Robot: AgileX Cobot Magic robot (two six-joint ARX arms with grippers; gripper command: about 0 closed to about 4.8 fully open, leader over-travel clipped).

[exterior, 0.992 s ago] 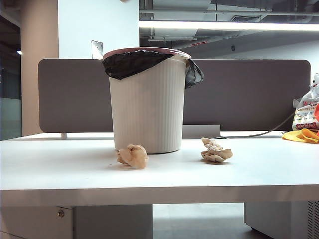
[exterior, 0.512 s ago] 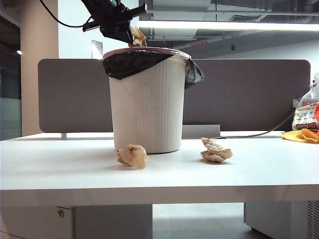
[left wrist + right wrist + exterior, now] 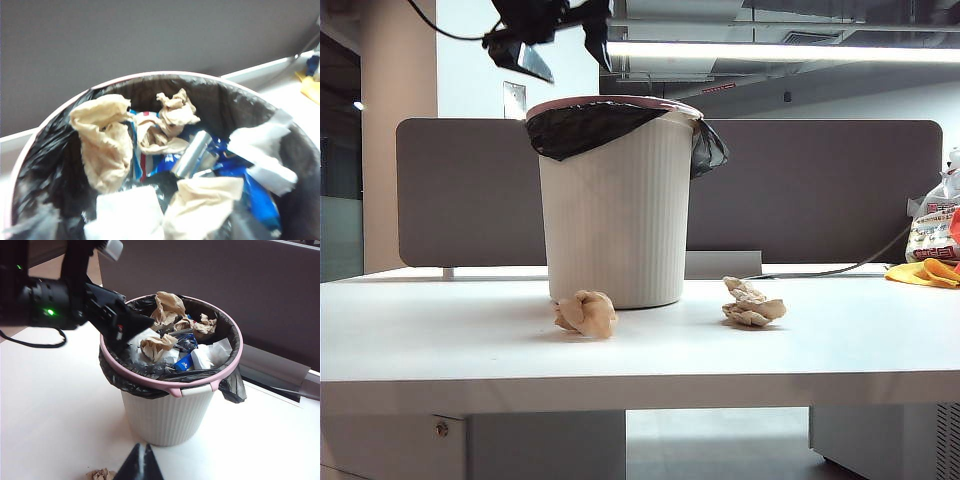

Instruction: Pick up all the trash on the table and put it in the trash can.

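The trash can [image 3: 616,200] stands on the bench [image 3: 440,340] toward its back edge, in front of the partition panel [image 3: 820,190], filled with crumpled paper [image 3: 102,140] and wrappers. Two tan paper wads lie on the bench near its base: one [image 3: 586,313] just beside its front, another [image 3: 752,302] a little apart toward the right edge. The left gripper [image 3: 563,45] hangs above the rim, fingers spread wide and empty. The right gripper [image 3: 140,462] hovers over the bench, fingers seemingly closed together.

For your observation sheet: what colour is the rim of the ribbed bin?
Pink; the off-white ribbed plastic bin's rim shows best in the right wrist view.
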